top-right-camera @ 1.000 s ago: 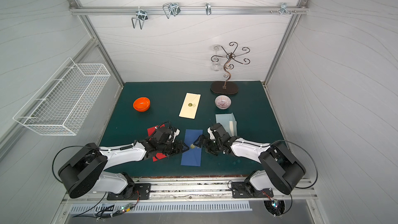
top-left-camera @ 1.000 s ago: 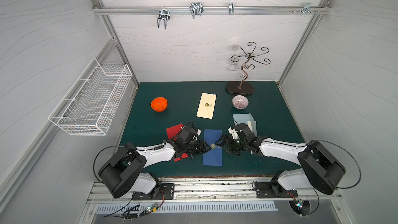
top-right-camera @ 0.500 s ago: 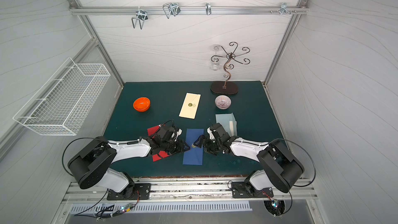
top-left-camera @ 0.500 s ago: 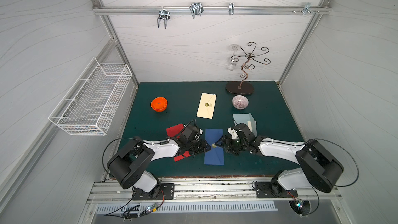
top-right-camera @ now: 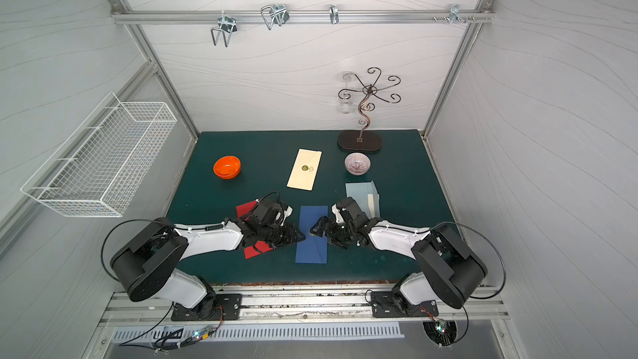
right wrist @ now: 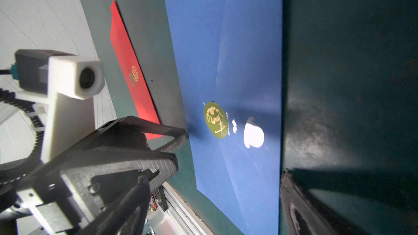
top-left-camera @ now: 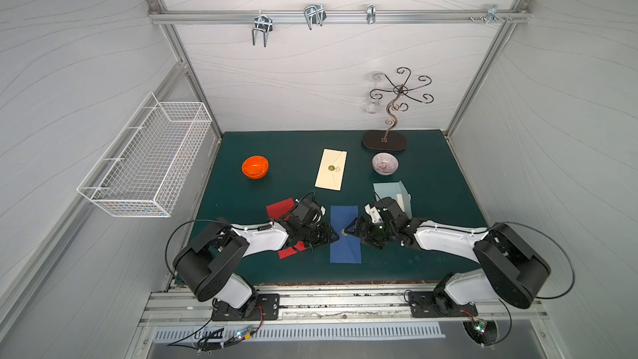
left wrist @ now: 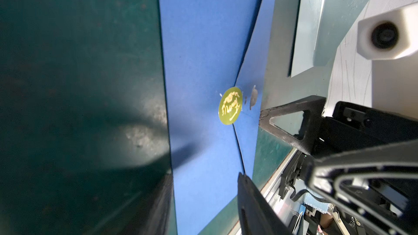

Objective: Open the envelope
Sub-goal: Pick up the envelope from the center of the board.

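Blue envelope (top-left-camera: 345, 252) is lying flat on the green mat (top-left-camera: 431, 174), near the front edge and between the two arms, back face up. The flap is being held shut by a round green-gold seal (left wrist: 230, 109) set over its tip, so the opening is judged as not yet begun. A pale patch (right wrist: 253, 135) is lying just beside the seal; whether it is glare or torn paper cannot be told.

The left gripper (top-left-camera: 332, 235) is being held low at one long edge of the envelope, jaws part-way apart and nothing between them. One fingertip (right wrist: 183, 134) appears to be touching that edge, probably so that the paper is being steadied against sliding.

The right gripper (top-left-camera: 349, 232) is being held at the opposite long edge, jaws wide apart and empty. Its nearer fingertip (left wrist: 264, 115) is being pointed at the seal, presumably so that the flap tip can be caught. The flap's fold appears to lie on this side.

A red envelope (top-left-camera: 279, 207) is lying just beside the blue one, partly under the left arm. A pale blue envelope (top-left-camera: 388, 191), flap raised, is lying behind the right gripper, and a sealed cream envelope (top-left-camera: 330, 170) farther back. An orange bowl (top-left-camera: 254, 166), a patterned bowl (top-left-camera: 385, 163) and a scrolled metal stand (top-left-camera: 384, 140) are standing well apart from the work.
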Available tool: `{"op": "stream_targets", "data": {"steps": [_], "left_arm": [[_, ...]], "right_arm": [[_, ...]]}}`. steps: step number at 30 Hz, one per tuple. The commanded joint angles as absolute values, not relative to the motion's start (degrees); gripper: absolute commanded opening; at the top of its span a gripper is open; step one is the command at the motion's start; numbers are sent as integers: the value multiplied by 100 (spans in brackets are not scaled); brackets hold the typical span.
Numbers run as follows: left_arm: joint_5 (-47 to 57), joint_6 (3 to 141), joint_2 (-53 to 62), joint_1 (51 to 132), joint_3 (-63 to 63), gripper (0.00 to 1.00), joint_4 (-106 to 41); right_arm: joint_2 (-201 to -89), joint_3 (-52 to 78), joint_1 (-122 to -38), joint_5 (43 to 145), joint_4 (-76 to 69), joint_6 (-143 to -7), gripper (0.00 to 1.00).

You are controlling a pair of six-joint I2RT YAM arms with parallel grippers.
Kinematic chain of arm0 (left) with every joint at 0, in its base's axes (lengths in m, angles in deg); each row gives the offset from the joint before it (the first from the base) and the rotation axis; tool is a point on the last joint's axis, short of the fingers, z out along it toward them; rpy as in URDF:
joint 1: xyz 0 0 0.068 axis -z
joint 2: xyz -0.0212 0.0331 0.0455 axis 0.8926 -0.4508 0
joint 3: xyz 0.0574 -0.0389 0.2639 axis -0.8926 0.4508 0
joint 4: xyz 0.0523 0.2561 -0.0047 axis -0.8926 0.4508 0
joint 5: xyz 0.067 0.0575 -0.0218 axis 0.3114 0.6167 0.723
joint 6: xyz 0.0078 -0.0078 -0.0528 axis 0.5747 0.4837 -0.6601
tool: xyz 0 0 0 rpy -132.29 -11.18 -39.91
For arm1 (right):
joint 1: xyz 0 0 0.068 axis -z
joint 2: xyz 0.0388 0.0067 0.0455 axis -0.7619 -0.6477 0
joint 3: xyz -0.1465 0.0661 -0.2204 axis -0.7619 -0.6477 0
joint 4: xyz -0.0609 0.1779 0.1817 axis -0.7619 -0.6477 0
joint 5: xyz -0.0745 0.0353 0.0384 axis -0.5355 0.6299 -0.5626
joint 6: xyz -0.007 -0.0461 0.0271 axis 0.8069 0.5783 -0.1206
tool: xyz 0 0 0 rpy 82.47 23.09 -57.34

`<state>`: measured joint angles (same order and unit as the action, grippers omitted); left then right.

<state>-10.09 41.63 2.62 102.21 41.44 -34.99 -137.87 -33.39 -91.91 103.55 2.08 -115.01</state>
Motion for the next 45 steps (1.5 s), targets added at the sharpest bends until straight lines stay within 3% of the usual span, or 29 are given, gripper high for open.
{"op": "stream_targets", "data": {"steps": [1, 14, 45], "left_arm": [[-977, 4225, 574, 10212, 4125, 52, -3546], [-1484, 4097, 200, 10238, 4144, 51, -4144], [-1094, 4152, -281, 10193, 3950, 50, -3476]], "right_arm": [[-13884, -3425, -9190, 10223, -153, -11488, 92], [-13483, -3643, -9124, 9875, -329, -11541, 92], [-13680, -3840, -9061, 10091, 181, -11603, 92]]}}
